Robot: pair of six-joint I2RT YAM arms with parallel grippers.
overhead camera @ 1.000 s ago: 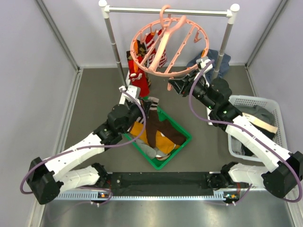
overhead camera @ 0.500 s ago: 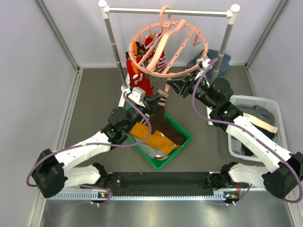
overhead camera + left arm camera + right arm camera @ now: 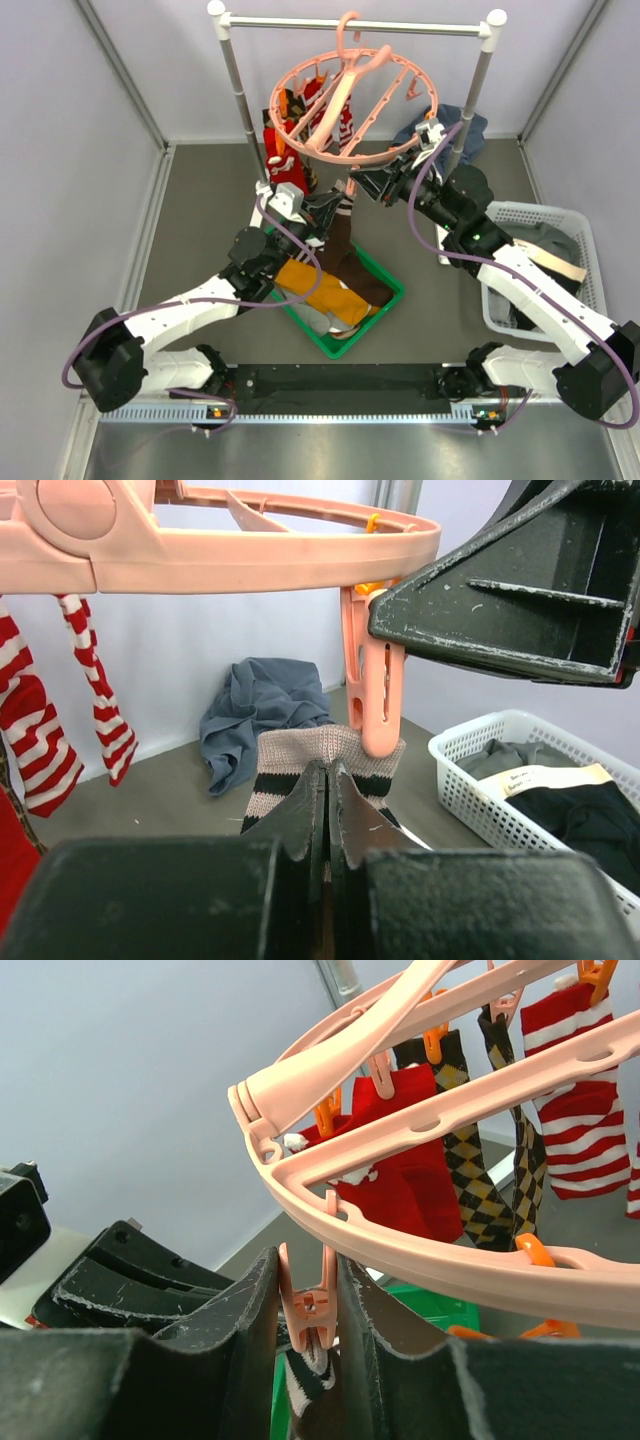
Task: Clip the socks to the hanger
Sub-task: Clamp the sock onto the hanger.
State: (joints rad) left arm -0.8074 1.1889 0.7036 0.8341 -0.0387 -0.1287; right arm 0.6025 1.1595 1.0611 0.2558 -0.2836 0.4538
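Note:
The salmon-pink hanger (image 3: 300, 148) hangs from the rail with red, argyle and red-and-white striped socks (image 3: 580, 1120) clipped at its far side. My left gripper (image 3: 333, 207) is shut on the grey, black-striped cuff of a dark brown sock (image 3: 300, 750). It holds that cuff up against the lower end of a pink clip (image 3: 375, 700) on the ring's near rim. My right gripper (image 3: 308, 1270) is shut on that clip's upper arms, and the sock cuff (image 3: 318, 1375) shows just below the clip. The sock's body (image 3: 338, 245) trails down to the tray.
A green tray (image 3: 388, 300) under the hanger holds mustard and grey socks. A white basket (image 3: 580, 225) of dark garments stands at the right. Blue-grey cloth (image 3: 458, 128) lies by the right post of the silver rail (image 3: 350, 22).
My left gripper has risen from the tray with the brown sock and brought its cuff up to the clip. My right gripper has stayed on the clip, and the hanger shifted slightly.

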